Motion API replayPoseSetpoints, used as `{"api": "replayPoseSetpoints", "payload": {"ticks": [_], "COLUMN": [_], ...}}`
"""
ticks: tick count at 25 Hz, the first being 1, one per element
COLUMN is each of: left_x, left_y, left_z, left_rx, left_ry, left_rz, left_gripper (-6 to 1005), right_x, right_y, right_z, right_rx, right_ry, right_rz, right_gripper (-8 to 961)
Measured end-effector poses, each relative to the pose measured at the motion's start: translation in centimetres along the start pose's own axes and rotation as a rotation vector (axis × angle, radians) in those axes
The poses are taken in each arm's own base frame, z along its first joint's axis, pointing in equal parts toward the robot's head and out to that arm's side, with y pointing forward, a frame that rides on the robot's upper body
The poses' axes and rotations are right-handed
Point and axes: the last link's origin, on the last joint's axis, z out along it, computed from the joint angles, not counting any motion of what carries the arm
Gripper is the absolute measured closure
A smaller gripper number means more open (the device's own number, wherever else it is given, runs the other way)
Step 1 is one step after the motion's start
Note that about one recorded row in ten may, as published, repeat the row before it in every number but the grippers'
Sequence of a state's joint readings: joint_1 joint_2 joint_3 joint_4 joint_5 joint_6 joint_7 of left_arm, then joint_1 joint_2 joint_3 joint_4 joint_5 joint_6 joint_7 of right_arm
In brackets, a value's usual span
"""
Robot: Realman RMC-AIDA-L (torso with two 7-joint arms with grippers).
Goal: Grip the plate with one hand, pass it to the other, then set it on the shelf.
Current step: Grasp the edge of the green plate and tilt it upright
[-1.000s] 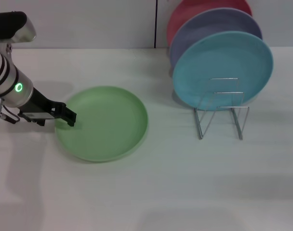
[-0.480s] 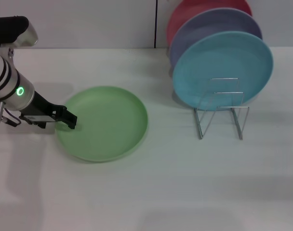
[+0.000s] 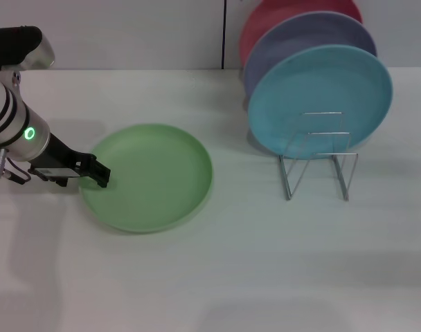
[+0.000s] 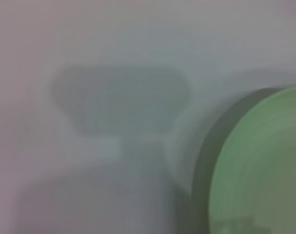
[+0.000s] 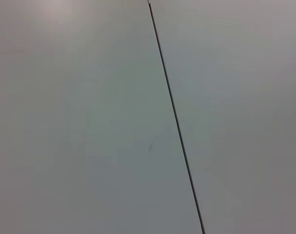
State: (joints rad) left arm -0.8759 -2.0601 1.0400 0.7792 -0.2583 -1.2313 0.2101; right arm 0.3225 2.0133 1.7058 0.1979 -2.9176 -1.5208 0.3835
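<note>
The left gripper [image 3: 100, 175] sits low at the plate's [image 3: 151, 176] left rim, its dark fingers [image 3: 98, 171] pointing in over the edge; they are parted around the rim, not yet pinched on it, while the left wrist camera shows only the green edge [image 4: 257, 165] with shadow beside it. The plate lies flat on the white tabletop [image 3: 217, 277], left of centre and well apart from the shelf [image 3: 318, 162]. The main risk, as I judge it, is a thin bite: a shallow rim caught at its very edge could slip out when lifted, or the plate could pivot and droop from a one-sided hold (it is wide, and gripped far from its middle). If the lower finger rides on the tabletop instead of getting under the rim, closing may merely push the plate to the right. Further out, the shelf already carries a light blue plate [image 3: 320, 97] with a lavender plate [image 3: 293, 41] and a red plate [image 3: 266, 21] behind it, leaving only the front wire loops free, so the final placement looks tight. The right gripper is not in view; its wrist camera shows only a blank pale surface crossed by a thin dark seam.
</note>
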Motion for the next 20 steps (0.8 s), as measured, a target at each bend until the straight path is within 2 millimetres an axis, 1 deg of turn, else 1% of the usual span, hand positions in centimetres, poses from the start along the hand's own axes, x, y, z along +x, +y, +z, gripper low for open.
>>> {"api": "replayPoseSetpoints", "payload": {"ticks": [6, 8, 14, 20], "left_x": [-0.01, -0.01, -0.03, -0.05], "left_y": [-0.05, -0.06, -0.06, -0.08], "left_z": [0.00, 0.00, 0.01, 0.03], "left_rx": [0.003, 0.004, 0.004, 0.005], "left_ry": [-0.001, -0.001, -0.002, -0.003], "left_rz": [0.001, 0.001, 0.001, 0.001], "left_gripper": [178, 381, 473, 478], "right_x": [-0.10, -0.12, -0.16, -0.21], "right_y": [-0.10, -0.14, -0.16, -0.14], "right_z": [0.22, 0.25, 0.37, 0.57], "right_rx": [-0.004, -0.004, -0.006, -0.010], "right_ry": [-0.003, -0.004, -0.005, -0.008], "right_rz": [-0.003, -0.004, -0.005, -0.006], "right_gripper": [231, 231, 232, 232]}}
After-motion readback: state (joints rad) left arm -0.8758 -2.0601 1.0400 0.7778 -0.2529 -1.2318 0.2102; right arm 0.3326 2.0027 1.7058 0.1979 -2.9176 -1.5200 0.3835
